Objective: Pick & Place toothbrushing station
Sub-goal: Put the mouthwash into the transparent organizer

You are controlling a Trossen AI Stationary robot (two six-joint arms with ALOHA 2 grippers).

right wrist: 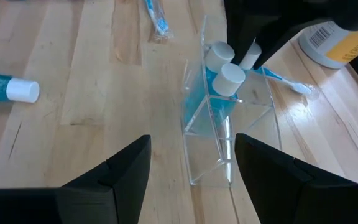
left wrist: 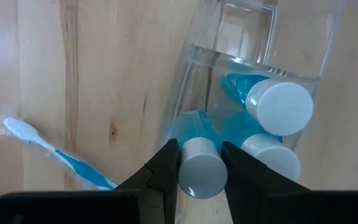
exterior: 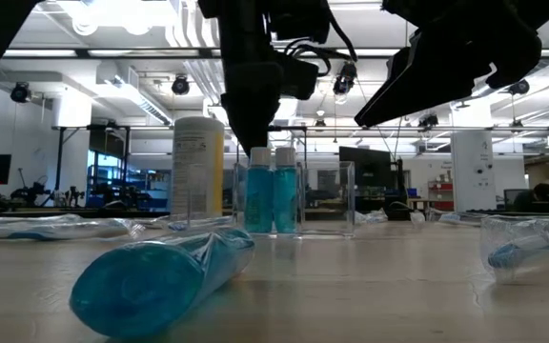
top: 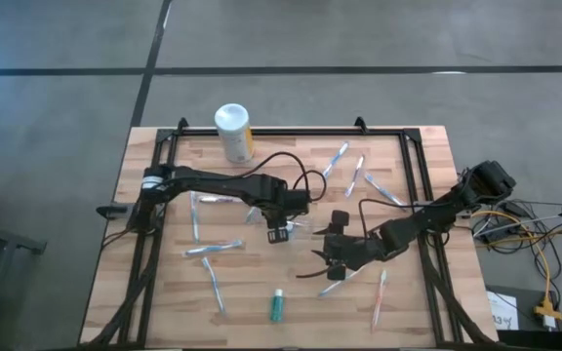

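A clear plastic holder (top: 305, 225) stands upright mid-table with three teal tubes, white caps up, inside it (left wrist: 278, 106). My left gripper (top: 279, 232) is above the holder, shut on one tube's cap. My right gripper (top: 326, 257) is open and empty, just toward the near-right of the holder; the holder (right wrist: 219, 134) shows ahead between its fingers. Another teal tube (top: 276, 306) lies flat near the front edge. Wrapped toothbrushes (top: 213, 248) lie scattered on the table. My left gripper pinches the white cap (left wrist: 201, 182) of one teal tube between its two fingers, coming from above and pointing down. The tube stands upright inside the clear holder, beside the two other tubes (exterior: 273, 195).
A white canister with a yellow label (top: 233, 132) stands at the far edge. More toothbrushes lie at far right (top: 356, 177), left (top: 195, 215) and near right (top: 380, 298). A black frame rail (top: 261, 134) borders the table. The lying tube (exterior: 160, 276) fills the low view's foreground.
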